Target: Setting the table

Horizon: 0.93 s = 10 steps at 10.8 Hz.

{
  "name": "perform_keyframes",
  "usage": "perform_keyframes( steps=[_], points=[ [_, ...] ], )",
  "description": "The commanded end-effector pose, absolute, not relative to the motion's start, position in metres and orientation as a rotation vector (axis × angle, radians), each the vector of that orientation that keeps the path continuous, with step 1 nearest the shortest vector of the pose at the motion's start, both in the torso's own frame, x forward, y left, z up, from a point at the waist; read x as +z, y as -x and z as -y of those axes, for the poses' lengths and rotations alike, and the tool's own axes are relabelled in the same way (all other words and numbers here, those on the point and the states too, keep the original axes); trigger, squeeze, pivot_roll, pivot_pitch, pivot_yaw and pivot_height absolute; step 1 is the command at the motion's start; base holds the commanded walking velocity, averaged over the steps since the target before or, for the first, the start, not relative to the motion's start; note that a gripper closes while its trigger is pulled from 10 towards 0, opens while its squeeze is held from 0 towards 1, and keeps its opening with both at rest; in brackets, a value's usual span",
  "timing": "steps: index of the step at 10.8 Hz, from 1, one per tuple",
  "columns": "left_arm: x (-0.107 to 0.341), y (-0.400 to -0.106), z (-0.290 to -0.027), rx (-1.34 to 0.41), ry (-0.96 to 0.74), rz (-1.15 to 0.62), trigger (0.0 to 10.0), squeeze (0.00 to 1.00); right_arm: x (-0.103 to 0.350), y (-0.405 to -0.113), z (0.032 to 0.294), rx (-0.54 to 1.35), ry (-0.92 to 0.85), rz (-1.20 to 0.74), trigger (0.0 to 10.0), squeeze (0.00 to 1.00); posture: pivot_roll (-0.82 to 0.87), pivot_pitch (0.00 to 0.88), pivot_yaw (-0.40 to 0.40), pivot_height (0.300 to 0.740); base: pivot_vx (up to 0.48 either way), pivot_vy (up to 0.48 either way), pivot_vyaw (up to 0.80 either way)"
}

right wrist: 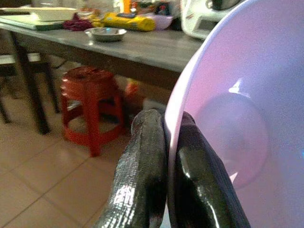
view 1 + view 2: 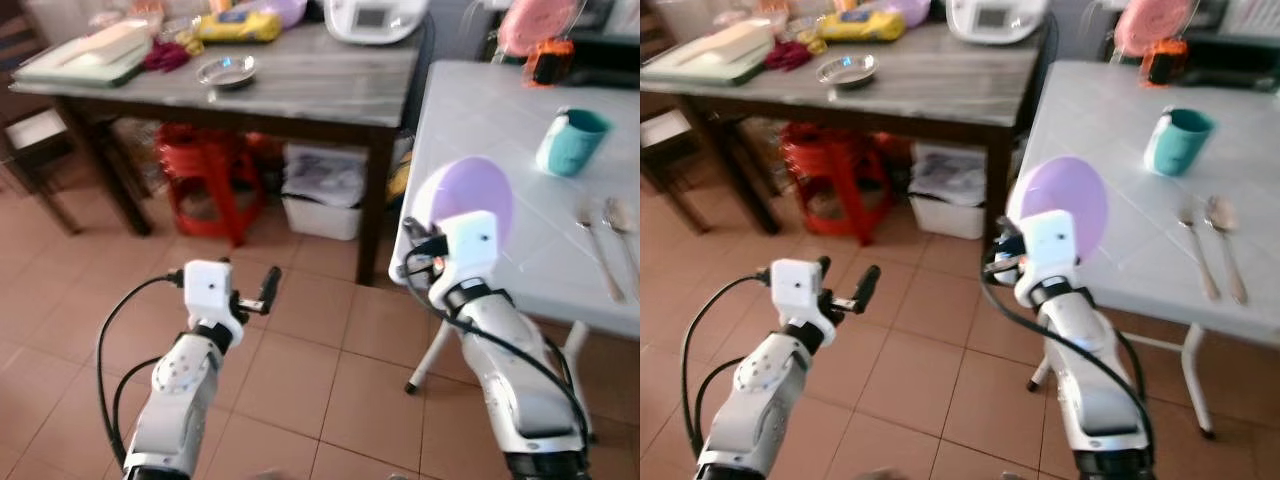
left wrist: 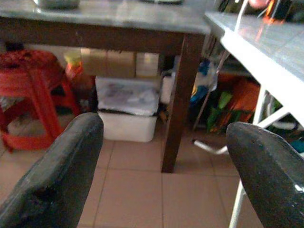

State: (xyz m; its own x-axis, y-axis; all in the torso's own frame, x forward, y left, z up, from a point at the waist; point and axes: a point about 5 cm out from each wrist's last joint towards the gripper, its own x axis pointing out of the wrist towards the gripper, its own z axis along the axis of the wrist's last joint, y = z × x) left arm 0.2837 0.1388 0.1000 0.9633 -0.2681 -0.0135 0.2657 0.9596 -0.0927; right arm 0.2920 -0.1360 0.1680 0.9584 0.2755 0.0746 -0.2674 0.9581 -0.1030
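Note:
My right gripper is shut on the rim of a purple bowl, held on edge above the near left corner of the white table. The rim runs between both black fingers. A teal cup stands further back on that table. A fork and a spoon lie side by side near its front edge. My left gripper is open over the tiled floor, away from the table, with nothing between its fingers.
A dark-legged grey table stands behind, carrying a metal dish, a yellow packet, a white appliance and a tray. Beneath it sit a red stool and a white bin. A pink fan stands at the far right.

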Motion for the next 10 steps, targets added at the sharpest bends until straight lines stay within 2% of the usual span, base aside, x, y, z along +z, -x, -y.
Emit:
perform_keyframes(
  steps=[1, 4, 10],
  points=[
    [0.0995, -0.2826, -0.1491, -0.243, 0.066, -0.028, 10.0, 0.00, 0.1739, -0.2909, 0.1258, 0.309, 0.083, 0.121, 10.0, 0.00, -0.03, 0.091, 0.047, 0.740, 0.000, 0.412, 0.00],
    [0.0985, -0.2821, -0.1477, -0.240, 0.065, -0.035, 10.0, 0.00, 0.1727, -0.2910, 0.1252, 0.311, 0.085, 0.119, 10.0, 0.00, -0.03, 0.091, 0.047, 0.740, 0.000, 0.404, 0.00],
    [0.1080, -0.2801, -0.1406, -0.329, 0.094, 0.035, 10.0, 0.00, 0.1725, -0.2907, 0.1263, 0.313, 0.094, 0.125, 10.0, 0.00, -0.03, 0.089, 0.048, 0.740, 0.000, 0.000, 0.00]
  ],
)
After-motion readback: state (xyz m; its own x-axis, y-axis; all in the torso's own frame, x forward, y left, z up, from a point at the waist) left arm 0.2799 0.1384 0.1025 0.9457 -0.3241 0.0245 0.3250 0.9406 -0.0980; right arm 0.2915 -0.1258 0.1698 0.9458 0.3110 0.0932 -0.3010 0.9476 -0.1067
